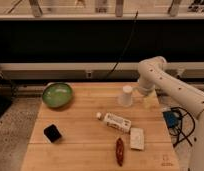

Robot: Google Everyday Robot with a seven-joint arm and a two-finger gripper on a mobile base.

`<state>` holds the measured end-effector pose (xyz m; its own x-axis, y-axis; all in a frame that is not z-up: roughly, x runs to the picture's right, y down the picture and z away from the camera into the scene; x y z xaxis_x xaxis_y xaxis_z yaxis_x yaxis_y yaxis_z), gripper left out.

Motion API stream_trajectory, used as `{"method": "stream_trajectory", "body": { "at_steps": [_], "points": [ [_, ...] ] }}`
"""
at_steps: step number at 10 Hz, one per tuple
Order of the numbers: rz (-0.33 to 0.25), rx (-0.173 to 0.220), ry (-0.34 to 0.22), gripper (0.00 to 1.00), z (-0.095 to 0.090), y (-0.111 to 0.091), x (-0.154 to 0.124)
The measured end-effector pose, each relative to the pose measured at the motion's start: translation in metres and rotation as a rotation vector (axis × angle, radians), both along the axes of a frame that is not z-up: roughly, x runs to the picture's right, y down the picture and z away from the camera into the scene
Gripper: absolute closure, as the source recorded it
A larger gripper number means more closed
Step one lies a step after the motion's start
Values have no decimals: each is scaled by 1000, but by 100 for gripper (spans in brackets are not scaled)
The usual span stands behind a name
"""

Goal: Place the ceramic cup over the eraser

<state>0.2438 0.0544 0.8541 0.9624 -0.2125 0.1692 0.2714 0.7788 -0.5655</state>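
In the camera view, a wooden desk [85, 145] is filling the lower half of the frame. The ceramic cup [126, 95] is standing near the desk's far edge, right of centre. The eraser [52, 133] is sitting well apart from it at the lower left, near the desk's left edge.

The white robot arm [167, 85] is reaching in from the right side of the frame and bending down toward the desk. Its end effector [144, 100] is hanging just to the right of the cup, well above the wood. It is not possible to tell whether it is wide, narrow or touching the cup.

A green bowl [57, 94] is resting at the upper left of the desk. A white bottle [116, 121] is lying on its side near the centre, its cap pointing to the upper left. It is carrying a label, but the print is not readable. A white rectangular block [137, 138] is lying just below and right of the bottle. A dark red pepper-shaped thing [119, 151] is lying beside the block at the lower edge. A small dark mark [167, 162] is showing in the desk's lower right corner and cannot be read either.
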Motion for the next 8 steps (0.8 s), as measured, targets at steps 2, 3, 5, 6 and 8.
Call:
{"method": "stream_trajectory", "body": {
  "at_steps": [2,3,5,6,8],
  "points": [
    [12,8,-17,20,15,-14,-12],
    [21,9,-19,20,22,-18,-15],
    [32,7,-28,20,32,-24,-23],
    [35,4,-39,20,37,-28,-33],
    [38,-9,-66,20,40,-31,-53]
  ]
}}
